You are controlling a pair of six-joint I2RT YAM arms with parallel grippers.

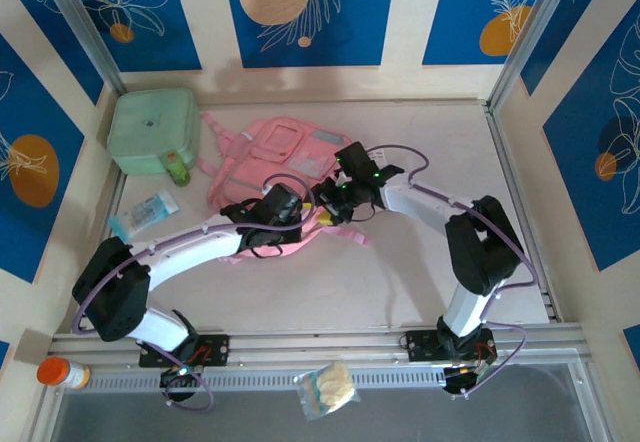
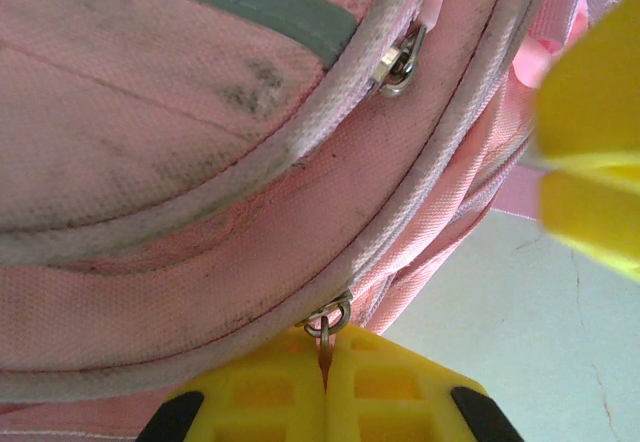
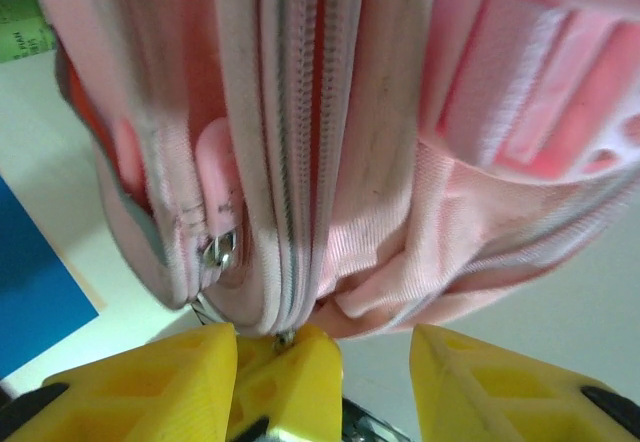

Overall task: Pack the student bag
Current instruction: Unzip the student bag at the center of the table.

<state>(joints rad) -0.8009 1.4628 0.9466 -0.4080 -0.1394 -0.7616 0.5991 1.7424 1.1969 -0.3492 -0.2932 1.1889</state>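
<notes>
**A:** Where does the student bag (image 1: 285, 150) lie?

**B:** Flat, toward the back of the tabletop, about midway between the left and right edges. Its long axis runs roughly from back edge to near edge. A mint-green case (image 1: 152, 130) sits apart from it in the back left corner.

**A:** And the arms?

**B:** Both meet at the bag's near end. The left gripper (image 2: 325, 362) has its yellow fingers pressed together on a zip pull (image 2: 333, 317). The metal ring stands just above the seam between them.

**A:** The right one?

**B:** The right gripper (image 3: 315, 347) has its fingers spread, one to each side of the bag's end, and I see nothing held between them. The yellow piece in the gap is, I judge, the left gripper's tip at the slider.

**A:** What does the coming move turn on?

**B:** The zip track (image 3: 290, 162). From the jaws it curves away around the bag's edge. I cannot tell how far it is already open. The left arm has the pull, so I judge that it must draw along the curved track, not across it. The right arm, just beside, could pin the soft fabric so the bag doesn't drag.

**A:** The risk?

**B:** That small pull slipping from the pads.
</notes>
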